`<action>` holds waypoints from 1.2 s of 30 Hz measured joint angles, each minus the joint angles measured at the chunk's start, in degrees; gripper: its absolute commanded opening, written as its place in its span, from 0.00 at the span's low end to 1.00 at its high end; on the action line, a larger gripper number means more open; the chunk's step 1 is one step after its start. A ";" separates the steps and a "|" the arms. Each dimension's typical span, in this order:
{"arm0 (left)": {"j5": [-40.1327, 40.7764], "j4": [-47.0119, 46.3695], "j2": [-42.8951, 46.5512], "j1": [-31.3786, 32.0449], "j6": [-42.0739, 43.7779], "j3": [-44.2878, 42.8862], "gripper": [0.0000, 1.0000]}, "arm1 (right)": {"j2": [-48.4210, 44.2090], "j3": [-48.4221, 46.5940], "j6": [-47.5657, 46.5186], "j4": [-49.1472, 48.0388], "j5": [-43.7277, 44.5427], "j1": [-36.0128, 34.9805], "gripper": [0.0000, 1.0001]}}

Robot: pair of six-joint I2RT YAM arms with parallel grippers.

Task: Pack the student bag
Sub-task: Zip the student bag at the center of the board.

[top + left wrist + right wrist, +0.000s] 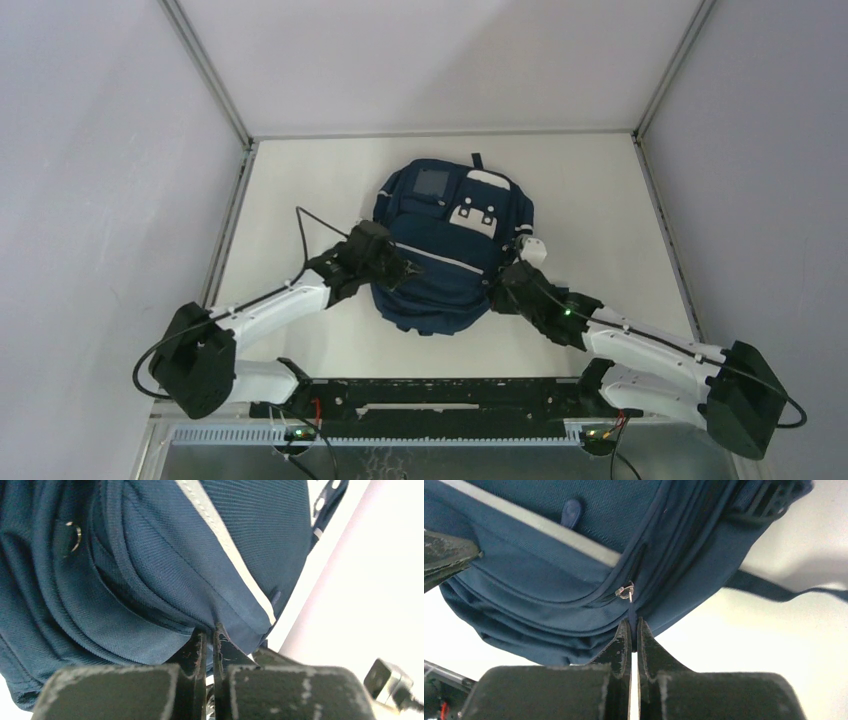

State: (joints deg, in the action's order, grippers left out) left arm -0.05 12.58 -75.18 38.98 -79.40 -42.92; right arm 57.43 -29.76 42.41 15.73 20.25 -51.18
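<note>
The navy student bag (450,245) lies flat in the middle of the table, white patches and grey window at its far end. My left gripper (408,270) is shut on a fold of the bag's front fabric (212,622) near the white piping (225,545). My right gripper (503,290) is at the bag's right side, shut on the blue zipper pull strip (632,615) that hangs from a metal slider (625,591). The left fingers (444,555) show at the left edge of the right wrist view.
The small white block (533,250) with a cable at the bag's right side is the camera housing on my right gripper; it also shows in the left wrist view (387,682). A dark strap (784,591) trails over the table right of the bag. Metal frame rails border the table.
</note>
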 measured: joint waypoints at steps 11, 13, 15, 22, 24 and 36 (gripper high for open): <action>-12.98 1.95 0.52 -11.08 21.51 -2.86 0.00 | -1.16 -0.81 -6.38 -5.57 -10.23 8.02 0.00; -14.73 3.06 -0.24 -12.48 25.11 -4.13 0.00 | -0.46 -0.81 -7.72 -7.08 -11.08 8.28 0.00; -16.57 4.26 -0.83 -13.70 29.00 -5.22 0.00 | 0.46 -0.83 -8.94 -8.46 -12.13 9.05 0.00; -20.31 5.11 -1.25 -14.86 38.86 -6.54 0.00 | 5.57 -1.36 -11.76 -12.15 -17.81 14.56 0.00; -20.39 5.09 -1.25 -14.91 40.46 -6.54 0.00 | 7.21 -2.19 -12.15 -12.76 -19.65 16.17 0.00; -17.88 6.99 -1.20 -11.04 43.95 -6.67 0.36 | 7.50 -4.28 -14.36 -7.96 -14.93 21.97 0.65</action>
State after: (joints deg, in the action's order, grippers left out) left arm -17.93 19.57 -76.38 27.94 -35.44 -49.58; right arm 64.93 -34.04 28.05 7.77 5.32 -29.21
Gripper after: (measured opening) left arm 0.217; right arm 0.597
